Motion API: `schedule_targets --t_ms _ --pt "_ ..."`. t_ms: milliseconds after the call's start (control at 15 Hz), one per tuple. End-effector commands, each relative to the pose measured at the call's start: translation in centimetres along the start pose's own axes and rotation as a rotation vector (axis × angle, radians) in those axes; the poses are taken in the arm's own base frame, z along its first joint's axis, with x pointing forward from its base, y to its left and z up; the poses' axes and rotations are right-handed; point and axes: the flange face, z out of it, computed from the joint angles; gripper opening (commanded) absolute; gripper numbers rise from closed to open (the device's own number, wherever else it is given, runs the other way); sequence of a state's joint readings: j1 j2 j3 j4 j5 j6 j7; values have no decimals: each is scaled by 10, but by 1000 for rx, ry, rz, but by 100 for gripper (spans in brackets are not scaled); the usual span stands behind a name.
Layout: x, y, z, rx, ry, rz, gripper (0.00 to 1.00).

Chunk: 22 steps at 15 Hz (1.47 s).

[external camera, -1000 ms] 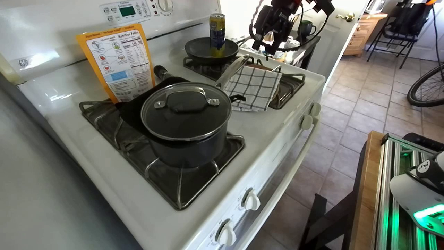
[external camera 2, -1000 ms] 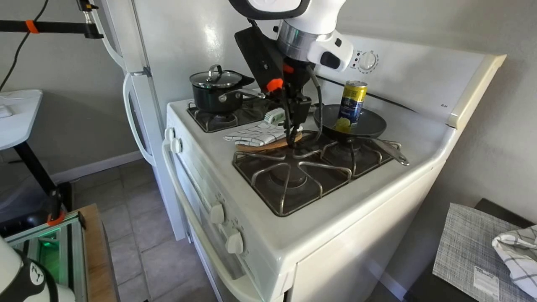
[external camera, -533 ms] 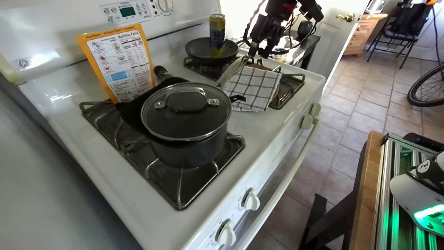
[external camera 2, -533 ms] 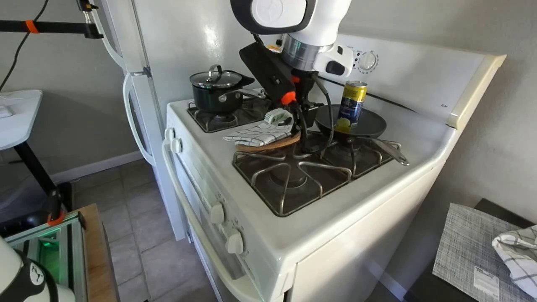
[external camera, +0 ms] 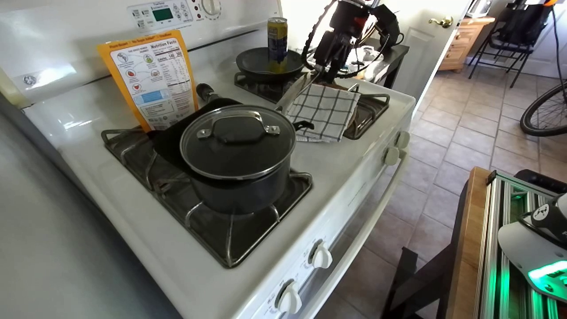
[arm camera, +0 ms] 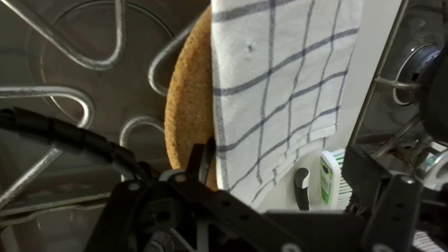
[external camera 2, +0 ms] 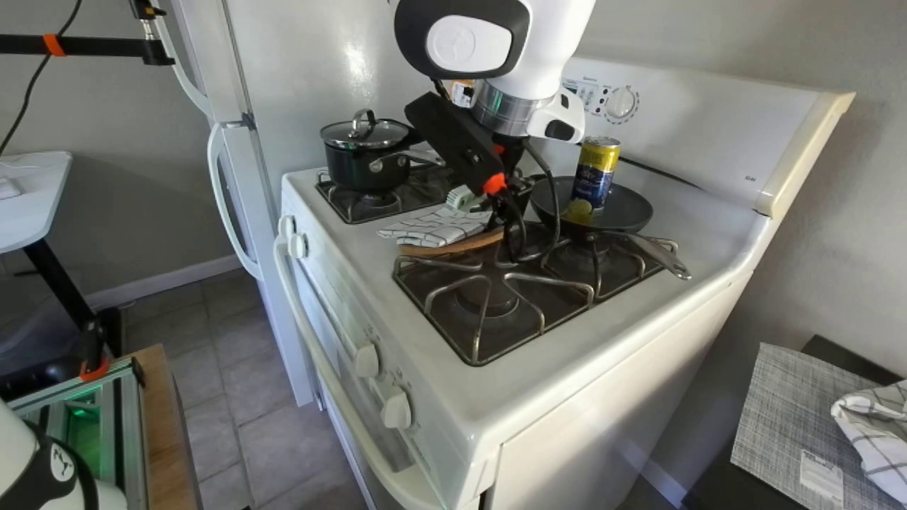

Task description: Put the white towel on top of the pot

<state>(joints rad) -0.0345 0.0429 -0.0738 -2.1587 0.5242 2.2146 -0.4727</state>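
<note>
- While the black two-fingered claw [arm camera: 281, 157] stands wide across the bottom of the wrist view, the dark-checked white cloth towel [arm camera: 280, 87] fills the upper middle, its lower end showing between the fingers; whether they touch it cannot be told.
- A rounded brown cork board [arm camera: 189, 101] shows beneath the towel's left edge.
- In an exterior view, the large round black glass-lidded pot [external camera: 241, 192] sits left of centre, the towel to its upper right.
</note>
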Motion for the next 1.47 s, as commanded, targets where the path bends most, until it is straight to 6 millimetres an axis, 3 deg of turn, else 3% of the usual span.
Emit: schedule_targets --t_ms 0,267,333,467,1067,1400 --pt "-1 4 9 14 -38 -8 100" --pt "-2 4 18 33 -57 9 97" --pt "-2 4 20 39 -57 14 74" --pt "-1 2 22 51 -52 18 70" --pt "2 -2 21 102 2 64 1" --pt "-2 0 24 40 -48 40 0"
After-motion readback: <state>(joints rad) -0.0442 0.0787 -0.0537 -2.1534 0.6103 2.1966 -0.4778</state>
